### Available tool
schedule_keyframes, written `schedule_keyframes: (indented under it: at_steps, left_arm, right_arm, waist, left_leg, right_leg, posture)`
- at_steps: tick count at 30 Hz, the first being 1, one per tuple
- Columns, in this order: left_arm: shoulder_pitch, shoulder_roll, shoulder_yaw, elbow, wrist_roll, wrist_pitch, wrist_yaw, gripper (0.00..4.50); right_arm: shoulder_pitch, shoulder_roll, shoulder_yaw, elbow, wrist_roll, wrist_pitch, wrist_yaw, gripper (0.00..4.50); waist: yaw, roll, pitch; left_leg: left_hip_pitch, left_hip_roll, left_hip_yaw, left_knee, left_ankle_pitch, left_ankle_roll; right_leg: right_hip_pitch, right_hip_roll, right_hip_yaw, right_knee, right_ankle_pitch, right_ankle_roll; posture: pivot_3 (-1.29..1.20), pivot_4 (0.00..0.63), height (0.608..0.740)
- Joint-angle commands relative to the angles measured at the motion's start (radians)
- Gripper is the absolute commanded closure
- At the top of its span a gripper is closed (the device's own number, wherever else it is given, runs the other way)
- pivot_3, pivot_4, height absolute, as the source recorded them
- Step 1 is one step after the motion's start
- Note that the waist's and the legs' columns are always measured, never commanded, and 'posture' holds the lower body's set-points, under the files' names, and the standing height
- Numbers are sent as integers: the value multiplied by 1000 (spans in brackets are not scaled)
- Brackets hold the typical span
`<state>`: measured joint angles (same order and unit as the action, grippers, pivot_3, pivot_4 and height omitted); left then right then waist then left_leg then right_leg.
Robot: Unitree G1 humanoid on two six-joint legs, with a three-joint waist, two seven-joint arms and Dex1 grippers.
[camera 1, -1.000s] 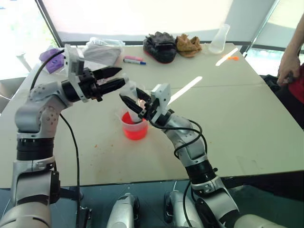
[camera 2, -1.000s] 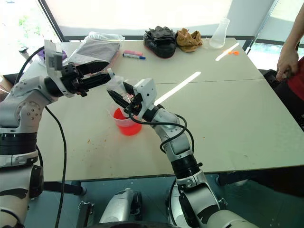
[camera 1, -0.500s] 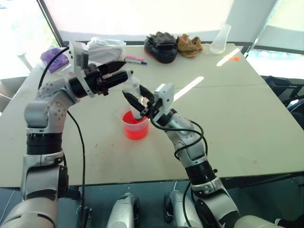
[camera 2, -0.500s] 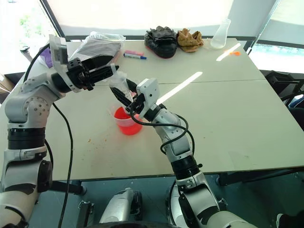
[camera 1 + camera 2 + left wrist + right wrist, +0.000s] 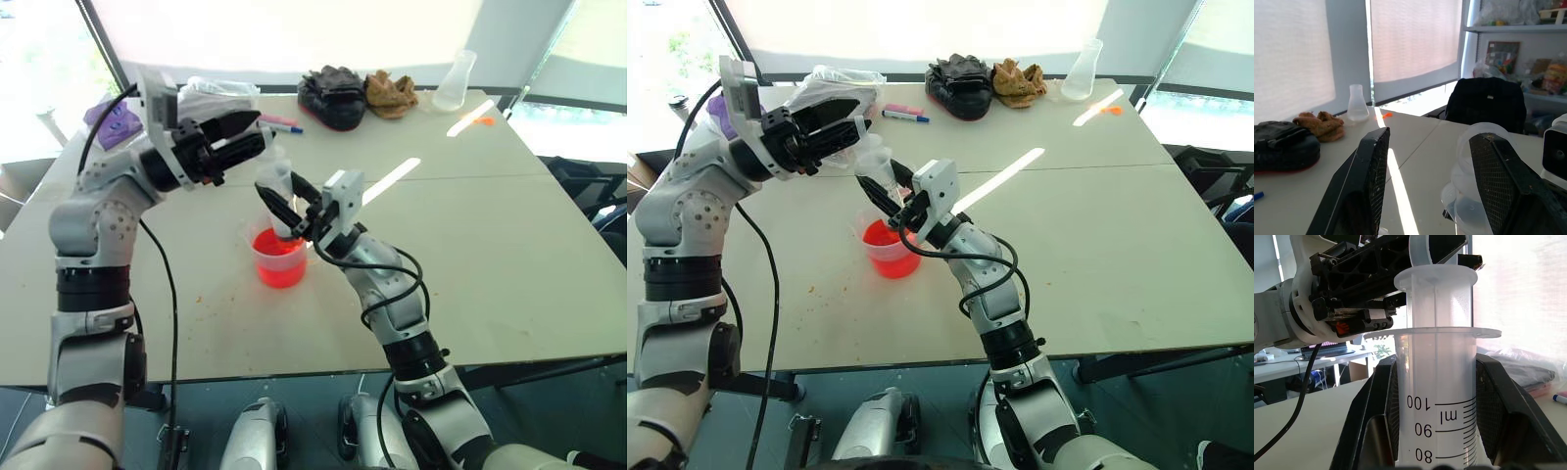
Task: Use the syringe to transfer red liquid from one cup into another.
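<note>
A clear cup [image 5: 279,262] holding red liquid [image 5: 280,271] stands on the table [image 5: 470,225], left of its middle. The syringe [image 5: 281,203] stands upright over it, its lower end down inside the cup. My right gripper [image 5: 283,196] is shut on the syringe [image 5: 1437,401] barrel just under the flange, by the printed scale. The white plunger [image 5: 273,170] sticks a short way out of the top. My left gripper [image 5: 261,131] hovers open just above and left of the plunger top [image 5: 1480,134], which lies beside one finger [image 5: 1498,186]. Another cup is out of view.
At the table's far edge stand a conical clear flask [image 5: 452,80], dark and brown bundles [image 5: 331,96], markers [image 5: 277,123], a plastic bag [image 5: 211,102] and a purple object [image 5: 108,121]. A small orange piece [image 5: 480,119] lies far right. A black chair [image 5: 583,181] sits beyond the right edge.
My left gripper has risen a little beside the plunger top. The right gripper and syringe have kept their place. A person at the right edge one second ago is gone.
</note>
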<state>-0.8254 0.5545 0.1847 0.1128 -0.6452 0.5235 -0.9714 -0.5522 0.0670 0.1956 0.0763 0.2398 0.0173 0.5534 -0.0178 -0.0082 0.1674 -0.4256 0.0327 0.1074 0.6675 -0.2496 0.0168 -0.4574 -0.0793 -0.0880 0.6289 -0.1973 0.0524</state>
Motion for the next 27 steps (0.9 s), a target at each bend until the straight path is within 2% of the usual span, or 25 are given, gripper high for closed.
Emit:
schedule_keyframes:
  at_steps: [1,15,20,27]
  left_arm:
    - [-76,-4,76,-20,-45,-22,54,1915]
    - [-29,30,83,-48,-36,-9,33,1915]
    - [87,104,66,-114,-22,25,-27,1915]
    - [169,153,112,-154,-55,55,-1,1915]
  right_arm:
    - [14,22,76,-4,-7,24,38,3038]
    - [-3,29,58,-4,1,30,33,3038]
    - [-61,52,1,-14,35,62,-4,3038]
    - [-131,44,-68,-62,75,101,-40,3038]
  waist:
    - [0,0,0]
    - [0,0,0]
    - [-10,0,0]
    - [0,-1,0]
  left_leg:
    - [0,0,0,0,0,0]
    - [0,0,0,0,0,0]
    - [0,0,0,0,0,0]
    - [0,0,-1,0,1,-1]
  right_leg:
    - [0,0,0,0,0,0]
    - [0,0,0,0,0,0]
    - [-1,0,0,1,0,0]
    - [0,0,0,1,0,0]
  posture:
    - [0,150,740]
    - [0,150,740]
    - [0,150,740]
    - [0,150,740]
